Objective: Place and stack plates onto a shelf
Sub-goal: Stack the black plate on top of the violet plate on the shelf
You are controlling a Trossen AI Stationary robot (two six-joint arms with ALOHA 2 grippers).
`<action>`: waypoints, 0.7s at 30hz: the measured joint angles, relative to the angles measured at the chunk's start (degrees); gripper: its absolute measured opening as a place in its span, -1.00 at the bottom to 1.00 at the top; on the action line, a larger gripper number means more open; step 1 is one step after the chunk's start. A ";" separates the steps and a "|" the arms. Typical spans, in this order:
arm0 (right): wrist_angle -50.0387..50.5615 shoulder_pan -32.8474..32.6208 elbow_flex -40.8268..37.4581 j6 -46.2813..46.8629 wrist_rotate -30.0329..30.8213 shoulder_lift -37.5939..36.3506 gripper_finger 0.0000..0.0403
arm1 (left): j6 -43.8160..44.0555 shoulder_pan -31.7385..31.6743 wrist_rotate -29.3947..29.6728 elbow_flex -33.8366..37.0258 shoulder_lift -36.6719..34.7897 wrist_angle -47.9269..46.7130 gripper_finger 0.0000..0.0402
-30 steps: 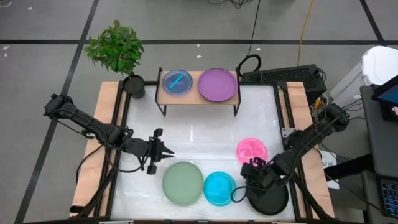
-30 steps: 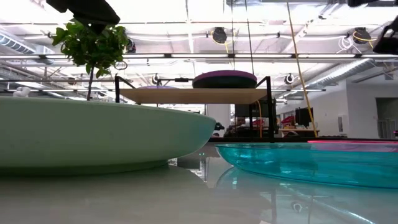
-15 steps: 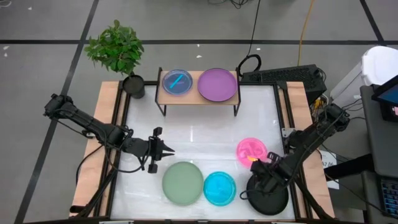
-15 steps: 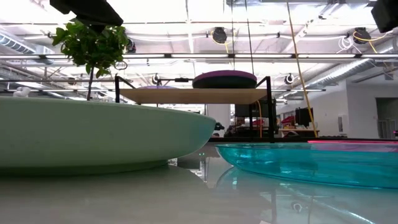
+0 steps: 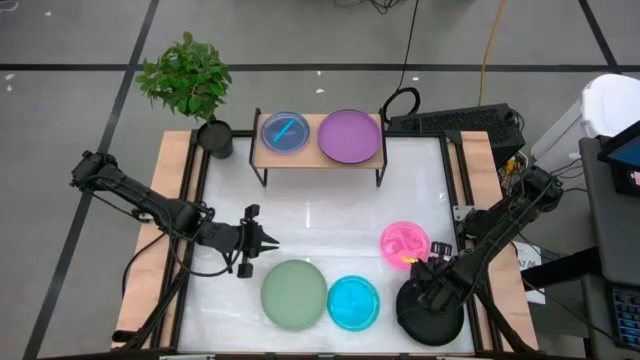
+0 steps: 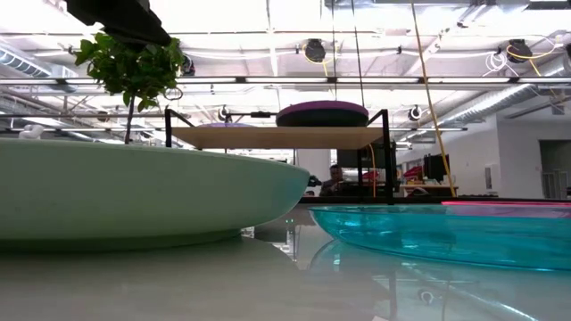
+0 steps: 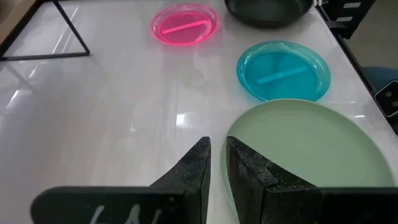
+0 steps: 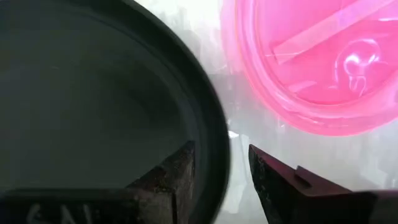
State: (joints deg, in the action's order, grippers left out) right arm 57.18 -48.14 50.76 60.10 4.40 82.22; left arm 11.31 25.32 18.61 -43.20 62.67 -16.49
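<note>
While the left gripper [image 5: 268, 243] waits with fingers together just beside the sage green plate [image 5: 294, 294], the right gripper [image 5: 436, 274] sits at the black plate [image 5: 430, 315], its fingers [image 8: 273, 180] apart and straddling that plate's rim. Crowding it, the pink plate [image 5: 404, 243] lies just beside, and the cyan plate [image 5: 353, 302] sits between the green and black ones. Well apart, the shelf [image 5: 320, 159] carries a purple plate [image 5: 349, 135] and a bluish translucent plate [image 5: 285, 131]. A potted plant [image 5: 190, 80] stands beside the shelf.

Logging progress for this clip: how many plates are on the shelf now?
2: a translucent blue plate on the shelf's left half, a purple plate on its right. Others could be stacked beneath, hidden.
</note>
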 joint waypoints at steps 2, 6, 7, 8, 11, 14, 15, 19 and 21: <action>-1.44 0.02 -1.66 -0.63 0.00 -0.90 -0.34 | 0.41 0.00 0.00 0.00 0.00 0.00 -0.71; -4.84 0.02 -5.79 0.31 -0.02 -3.84 -0.34 | 0.42 0.00 0.00 0.00 0.00 -0.02 -0.71; -6.44 0.02 -7.15 0.74 -0.04 -4.76 -0.34 | 0.42 0.00 0.00 0.00 0.00 -0.02 -0.71; -8.74 0.02 -8.70 1.12 -0.10 -5.71 -0.34 | 0.42 0.00 0.00 0.00 0.00 -0.02 -0.71; -16.59 0.02 -13.62 2.13 -1.47 -8.56 -0.34 | 0.42 0.00 0.00 0.00 0.00 -0.02 -0.71; -24.17 0.02 -18.33 3.77 -3.19 -10.88 -0.37 | 0.10 0.00 0.00 0.00 0.00 -0.05 -0.71; -26.44 0.02 -19.50 4.37 -3.15 -11.61 -0.40 | -0.11 0.00 0.02 0.00 0.00 -0.07 -0.71; -28.64 0.02 -21.80 5.91 -3.31 -14.30 -0.57 | -0.26 0.00 0.02 0.00 0.00 -0.24 -0.71; -28.35 0.02 -21.81 6.46 -3.28 -15.39 -0.67 | -0.27 0.00 0.04 0.00 0.00 -0.33 -0.71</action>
State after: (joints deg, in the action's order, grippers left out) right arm 28.83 -48.12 28.95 66.55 1.13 66.82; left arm 11.04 25.32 18.65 -43.20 62.67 -16.82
